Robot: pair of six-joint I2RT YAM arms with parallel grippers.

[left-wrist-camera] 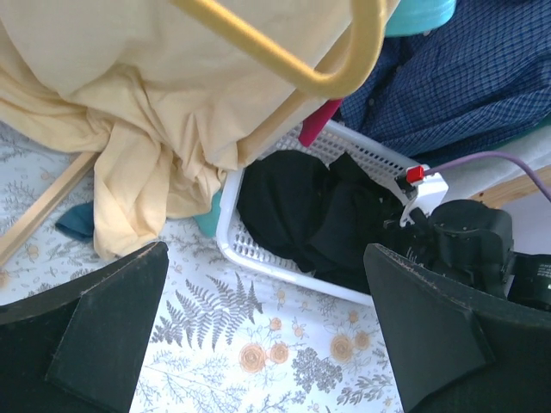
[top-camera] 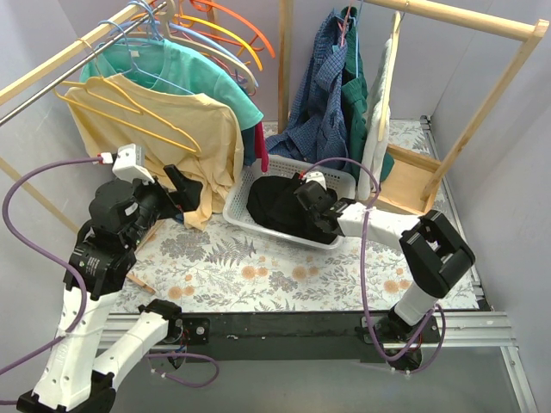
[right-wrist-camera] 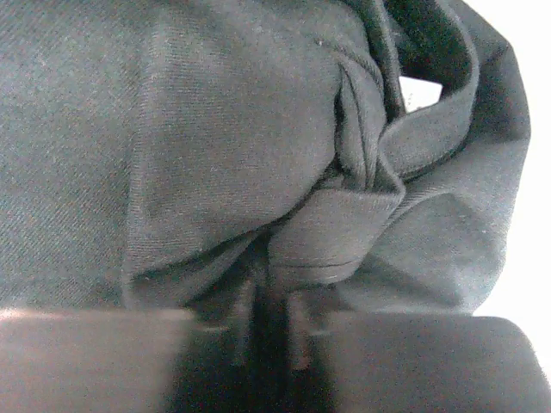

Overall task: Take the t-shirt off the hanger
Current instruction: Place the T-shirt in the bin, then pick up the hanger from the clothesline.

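Risks hauling the black cotton t-shirt [top-camera: 271, 206] out of the white perforated plastic basket [top-camera: 288, 165], centre frame, if a fold snags on the right gripper [right-wrist-camera: 271, 331]. Cannot tell whether pinching cloth or barely parted; left gripper [top-camera: 182, 191] spread wide.

Grey walls [top-camera: 516, 172], floral tablecloth [top-camera: 284, 275]

White laundry basket [top-camera: 244, 191] sitting centre on the floral tablecloth [top-camera: 258, 275], blue checked shirt [top-camera: 323, 95] hanging at its twelve o'clock, dark green garment [top-camera: 355, 95] just beside, white garment [top-camera: 377, 129] at two o'clock, wooden rail [top-camera: 469, 19] above them, wooden stick [top-camera: 140, 280] lying at eight o'clock.
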